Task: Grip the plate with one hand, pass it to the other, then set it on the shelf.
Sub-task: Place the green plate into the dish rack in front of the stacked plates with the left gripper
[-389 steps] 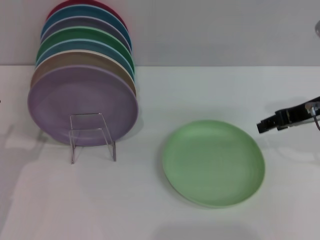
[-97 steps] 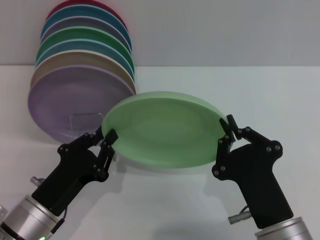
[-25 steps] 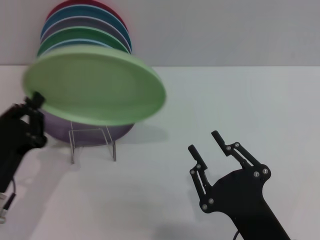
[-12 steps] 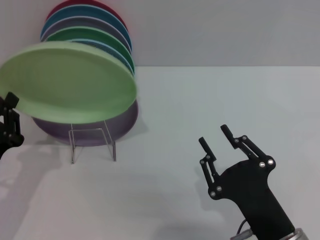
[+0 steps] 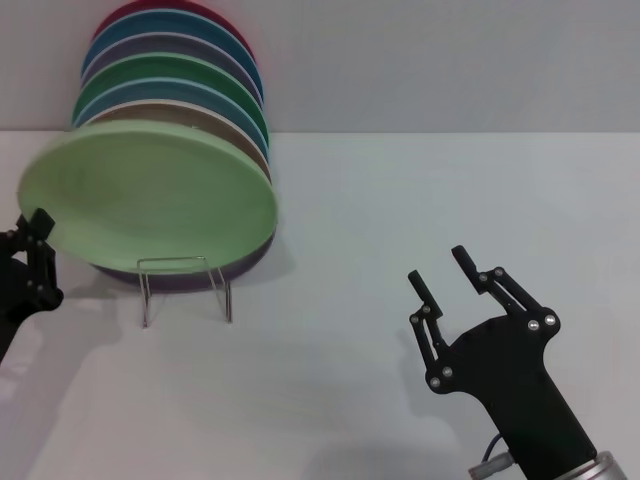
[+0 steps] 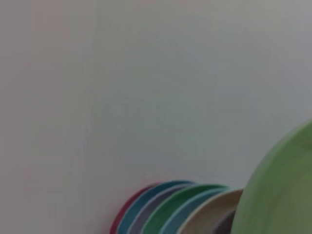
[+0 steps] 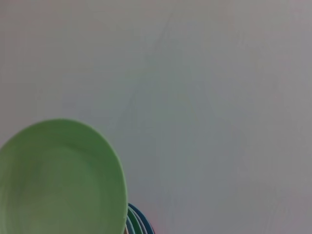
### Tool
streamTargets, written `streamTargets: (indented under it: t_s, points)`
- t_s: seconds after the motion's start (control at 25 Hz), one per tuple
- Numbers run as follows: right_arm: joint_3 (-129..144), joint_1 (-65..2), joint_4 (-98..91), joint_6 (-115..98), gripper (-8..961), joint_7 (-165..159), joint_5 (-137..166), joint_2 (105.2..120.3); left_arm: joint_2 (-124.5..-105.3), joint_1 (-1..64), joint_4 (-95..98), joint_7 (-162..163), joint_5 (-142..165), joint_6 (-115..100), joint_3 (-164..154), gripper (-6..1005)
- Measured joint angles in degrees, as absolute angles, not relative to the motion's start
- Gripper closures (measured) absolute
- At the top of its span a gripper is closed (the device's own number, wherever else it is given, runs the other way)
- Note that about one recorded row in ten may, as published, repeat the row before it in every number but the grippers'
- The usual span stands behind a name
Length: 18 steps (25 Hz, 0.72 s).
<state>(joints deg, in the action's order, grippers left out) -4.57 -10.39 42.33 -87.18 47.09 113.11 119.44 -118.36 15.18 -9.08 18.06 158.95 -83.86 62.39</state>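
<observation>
We see the plate, a round, shallow disc of matte mint green, held tilted at the left of the scene, its smooth face turned toward us. Our left gripper pinches the plate's left rim between its black jaws. The plate stands in front of a row of upright plates, their rims fanning back in lilac, tan, blue, dark green, grey, teal and crimson. Its lower edge sits just above the shelf, a small rack of thin metal wire with a bent wire front piece, resting on the white table; whether the plate touches the rack we cannot tell.

Our right gripper hovers at the near right, well apart from the plate, its black linked jaws spread wide and holding nothing.

From the left wrist, the mint rim curves beside the coloured plate edges against a plain pale wall.
</observation>
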Motion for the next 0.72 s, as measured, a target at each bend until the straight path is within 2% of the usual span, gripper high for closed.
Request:
streamTargets:
  t_s: [0.72]
  points:
    - [-4.66,-10.95,41.04,-87.19,584,45.52,113.11,119.44,-118.76,14.91,-9.55,17.34,158.99,-75.82,60.44,923]
